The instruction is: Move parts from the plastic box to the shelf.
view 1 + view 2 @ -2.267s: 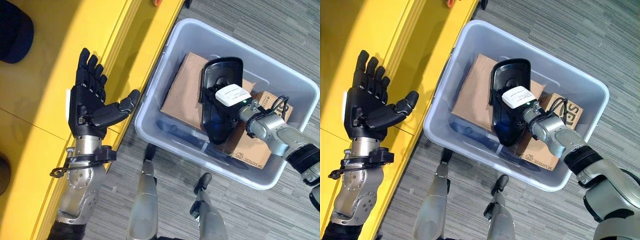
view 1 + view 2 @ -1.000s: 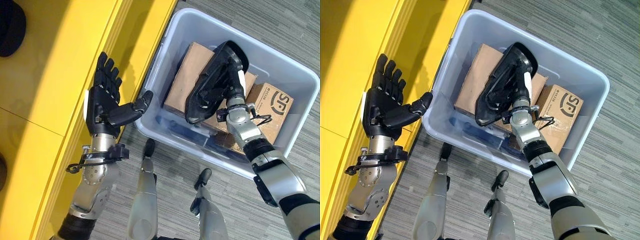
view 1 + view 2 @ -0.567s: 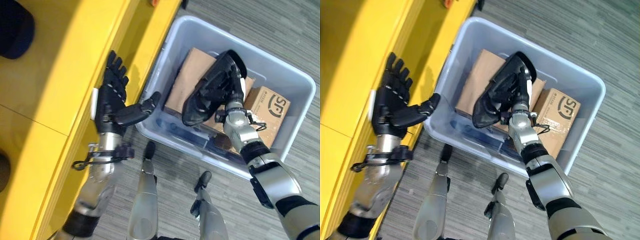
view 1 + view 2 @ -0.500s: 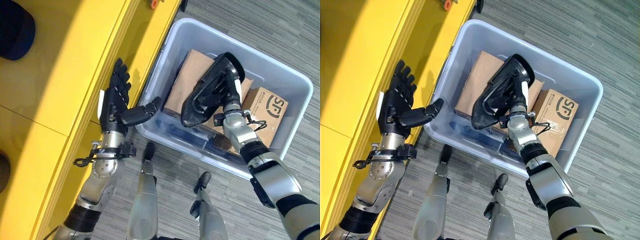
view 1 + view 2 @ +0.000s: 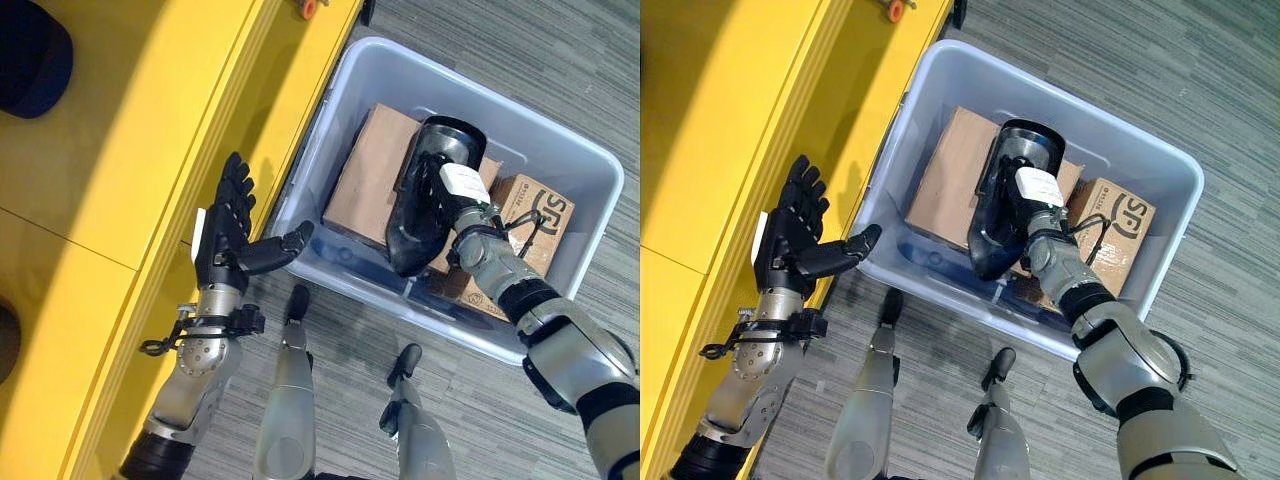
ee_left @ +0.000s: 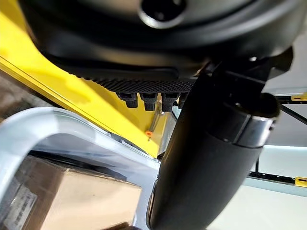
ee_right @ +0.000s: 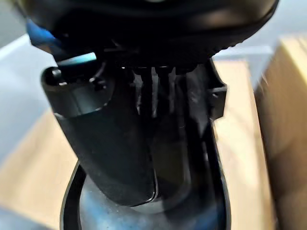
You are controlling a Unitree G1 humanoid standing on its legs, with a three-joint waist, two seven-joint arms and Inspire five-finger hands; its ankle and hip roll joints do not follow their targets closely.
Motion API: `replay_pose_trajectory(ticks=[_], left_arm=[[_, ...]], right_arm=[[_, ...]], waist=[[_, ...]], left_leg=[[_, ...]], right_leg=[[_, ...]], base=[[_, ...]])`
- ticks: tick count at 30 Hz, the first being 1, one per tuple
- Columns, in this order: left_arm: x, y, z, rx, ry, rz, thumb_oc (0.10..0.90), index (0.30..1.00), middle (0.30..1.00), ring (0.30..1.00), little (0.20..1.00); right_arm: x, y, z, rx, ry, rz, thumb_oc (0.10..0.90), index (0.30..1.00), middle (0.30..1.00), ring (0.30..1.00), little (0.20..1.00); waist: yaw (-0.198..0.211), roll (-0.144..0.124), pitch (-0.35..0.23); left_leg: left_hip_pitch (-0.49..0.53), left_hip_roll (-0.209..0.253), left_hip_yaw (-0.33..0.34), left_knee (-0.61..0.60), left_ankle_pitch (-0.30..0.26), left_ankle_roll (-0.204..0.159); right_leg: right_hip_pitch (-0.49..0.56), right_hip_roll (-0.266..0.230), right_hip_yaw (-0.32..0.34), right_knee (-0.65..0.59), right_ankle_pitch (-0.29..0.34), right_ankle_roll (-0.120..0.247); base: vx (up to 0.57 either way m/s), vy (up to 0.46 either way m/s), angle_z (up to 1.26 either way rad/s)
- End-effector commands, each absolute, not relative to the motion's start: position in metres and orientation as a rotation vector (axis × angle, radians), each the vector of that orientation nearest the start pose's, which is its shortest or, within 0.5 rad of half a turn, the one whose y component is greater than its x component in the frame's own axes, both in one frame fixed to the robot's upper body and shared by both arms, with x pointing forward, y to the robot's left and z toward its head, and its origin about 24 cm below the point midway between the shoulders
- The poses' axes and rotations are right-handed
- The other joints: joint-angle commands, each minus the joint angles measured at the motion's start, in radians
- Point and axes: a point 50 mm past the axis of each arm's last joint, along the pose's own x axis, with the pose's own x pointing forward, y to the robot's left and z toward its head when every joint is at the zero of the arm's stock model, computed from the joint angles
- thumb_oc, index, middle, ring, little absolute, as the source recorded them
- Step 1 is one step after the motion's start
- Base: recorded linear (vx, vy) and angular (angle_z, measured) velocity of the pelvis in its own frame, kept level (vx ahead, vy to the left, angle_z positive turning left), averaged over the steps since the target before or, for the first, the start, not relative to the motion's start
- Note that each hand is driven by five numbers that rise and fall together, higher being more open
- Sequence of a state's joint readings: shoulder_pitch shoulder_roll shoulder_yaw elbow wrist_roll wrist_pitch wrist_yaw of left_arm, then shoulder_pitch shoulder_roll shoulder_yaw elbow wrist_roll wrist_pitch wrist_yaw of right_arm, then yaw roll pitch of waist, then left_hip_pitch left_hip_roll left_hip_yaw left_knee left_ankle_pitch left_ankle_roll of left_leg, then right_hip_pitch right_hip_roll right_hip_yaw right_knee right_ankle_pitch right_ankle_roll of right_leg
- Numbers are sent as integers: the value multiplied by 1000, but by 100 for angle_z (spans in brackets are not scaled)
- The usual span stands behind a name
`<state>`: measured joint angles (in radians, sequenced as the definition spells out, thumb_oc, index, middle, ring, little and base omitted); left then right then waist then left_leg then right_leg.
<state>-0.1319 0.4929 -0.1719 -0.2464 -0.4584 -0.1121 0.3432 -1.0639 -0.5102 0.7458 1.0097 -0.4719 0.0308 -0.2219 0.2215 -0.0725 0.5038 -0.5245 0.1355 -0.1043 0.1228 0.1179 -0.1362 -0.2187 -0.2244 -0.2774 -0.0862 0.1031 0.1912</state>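
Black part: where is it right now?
In the eye views the black part is in the right hand, over the cardboard boxes inside the plastic box, right of the yellow shelf.

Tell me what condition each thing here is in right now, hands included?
Left hand: open, fingers straight, holding nothing, beside the yellow shelf.
Right hand: closed around the black part.
Black part: lifted and tilted above the cardboard boxes, over the plastic box.
Plastic box: open-topped, on the floor, cardboard boxes inside.
Cardboard boxes: closed, lying flat.
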Motion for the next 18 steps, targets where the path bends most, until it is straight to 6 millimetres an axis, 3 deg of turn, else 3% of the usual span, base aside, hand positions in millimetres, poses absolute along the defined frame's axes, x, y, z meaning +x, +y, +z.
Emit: replay_pose_trajectory(ticks=[1, 12, 18], left_arm=[[240, 176, 200, -54, -735, -30, 900, 1000, 1000, 1000, 1000], [237, 167, 203, -50, -762, -79, 900, 1000, 1000, 1000, 1000], [236, 169, 203, -46, -765, -76, 900, 1000, 1000, 1000, 1000]], right_arm=[[403, -222, 140, -1974, 28, 38, 900, 1000, 1000, 1000, 1000], [401, -240, 158, -2221, 34, 77, 900, 1000, 1000, 1000, 1000], [403, -241, 183, -2302, -12, 58, 900, 1000, 1000, 1000, 1000]], waist=[[-9, -31, 14], [-6, -36, 9], [-1, -44, 6]], left_leg=[[-76, -19, 26, -46, 70, 19], [-79, -21, 20, -49, 72, 15], [-82, -24, 17, -47, 72, 12]], right_leg=[[225, 63, 29, 25, -275, -39], [233, 63, 22, 16, -280, -37], [239, 64, 17, 12, -281, -34]], base=[[0, 0, 0], [0, 0, 0], [0, 0, 0]])
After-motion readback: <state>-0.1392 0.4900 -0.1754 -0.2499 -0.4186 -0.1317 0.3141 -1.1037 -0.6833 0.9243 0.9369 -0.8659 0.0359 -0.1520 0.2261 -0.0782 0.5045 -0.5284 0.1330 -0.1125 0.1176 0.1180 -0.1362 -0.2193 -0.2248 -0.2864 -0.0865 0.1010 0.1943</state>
